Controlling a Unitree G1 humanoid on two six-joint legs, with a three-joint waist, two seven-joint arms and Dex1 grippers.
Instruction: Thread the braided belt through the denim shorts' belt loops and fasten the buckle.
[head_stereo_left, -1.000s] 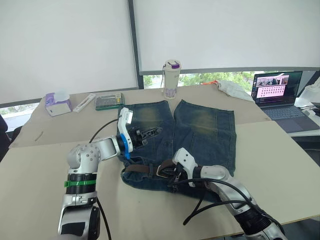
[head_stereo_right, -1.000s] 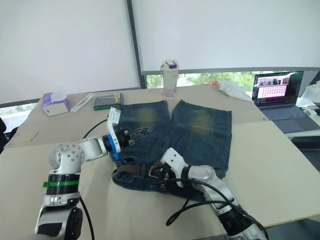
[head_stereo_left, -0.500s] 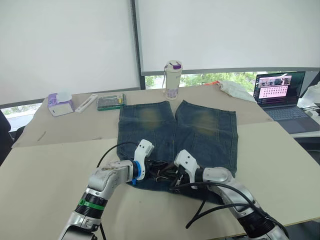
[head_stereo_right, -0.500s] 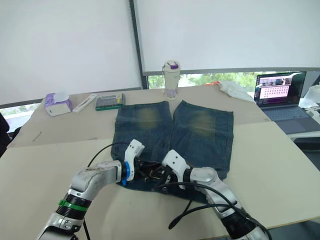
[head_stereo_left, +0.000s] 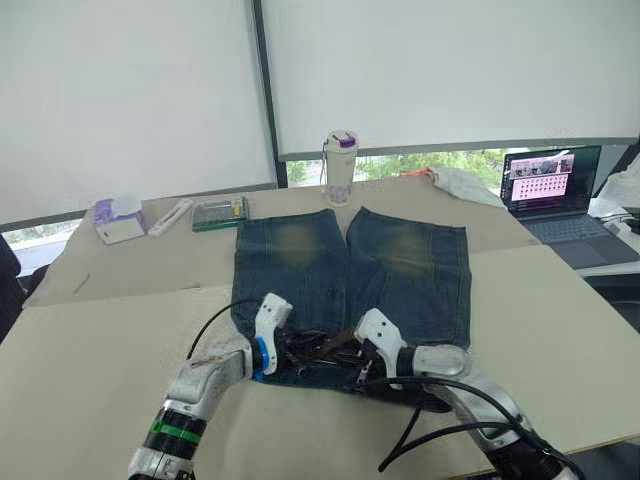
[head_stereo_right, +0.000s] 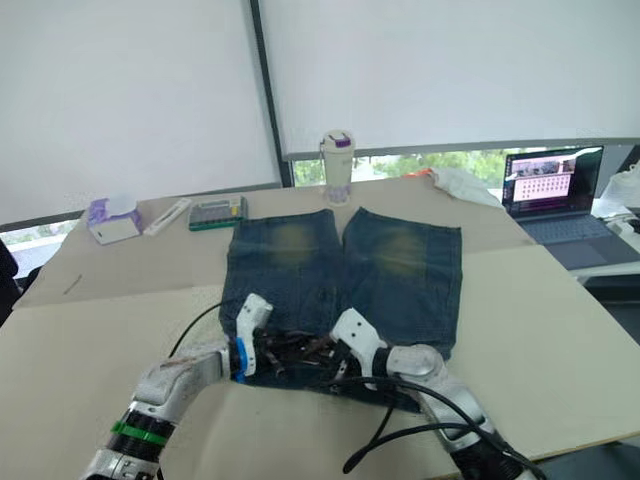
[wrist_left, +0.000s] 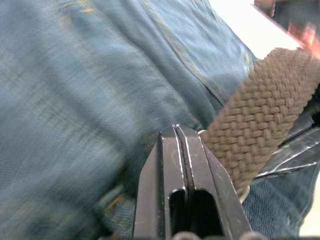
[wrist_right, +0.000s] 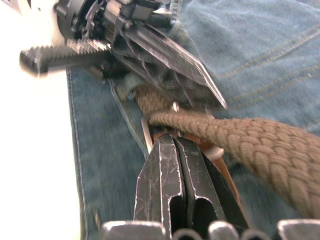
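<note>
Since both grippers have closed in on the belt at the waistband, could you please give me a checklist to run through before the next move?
1. Shorts lying flat on the table, legs pointing away from the robot: ok.
2. Left gripper fingers together, beside the belt, nothing seen between them: not ok for a grip.
3. Right gripper fingers together, tips at the strap and the buckle: grip cannot tell.
4. Belt lies along the waistband: ok.
5. Buckle fastened: cannot tell.
6. The two grippers sit close together: collision clearance not ok.
</note>
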